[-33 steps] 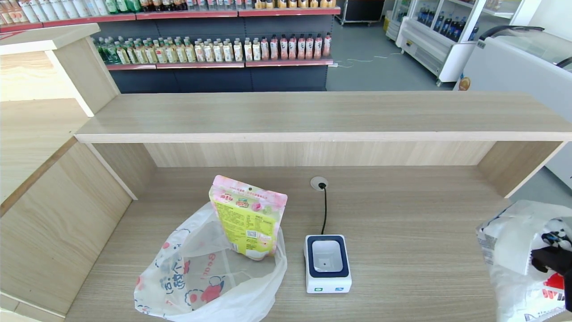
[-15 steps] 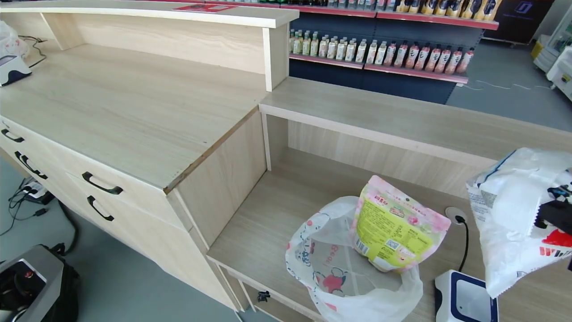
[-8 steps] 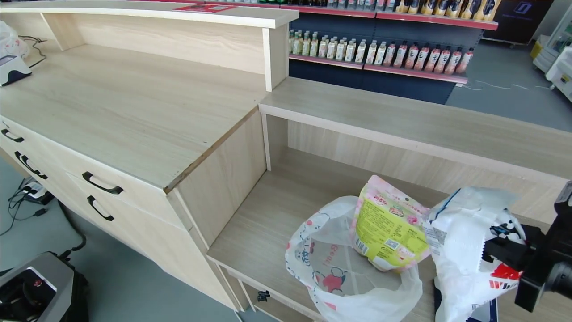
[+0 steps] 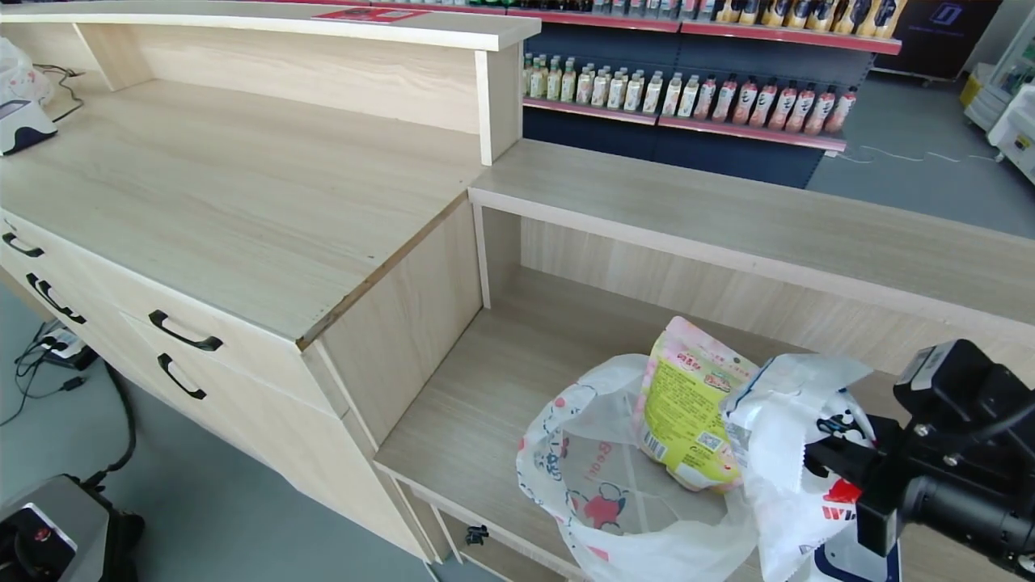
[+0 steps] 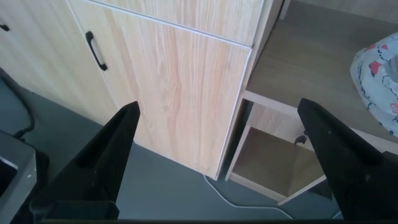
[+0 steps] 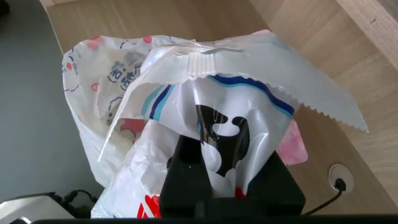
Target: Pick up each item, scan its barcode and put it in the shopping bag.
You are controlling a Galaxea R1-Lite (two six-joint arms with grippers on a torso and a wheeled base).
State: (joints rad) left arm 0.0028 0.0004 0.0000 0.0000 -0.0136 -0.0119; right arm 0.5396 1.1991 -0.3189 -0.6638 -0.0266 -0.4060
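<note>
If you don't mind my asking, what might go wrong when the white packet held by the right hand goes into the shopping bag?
1. The upright pink-and-yellow pouch stands in the thin white plastic shopping bag on the arm's side, so the large white crinkly snack packet in the right hand may catch on it or tip it.
2. The bag's floppy rim could fold under the packet, which might then land outside.

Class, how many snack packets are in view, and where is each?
2. The pink-and-green pouch stands inside the shopping bag; the white packet hangs from the right end effector beside it. The bag could hide more.
</note>
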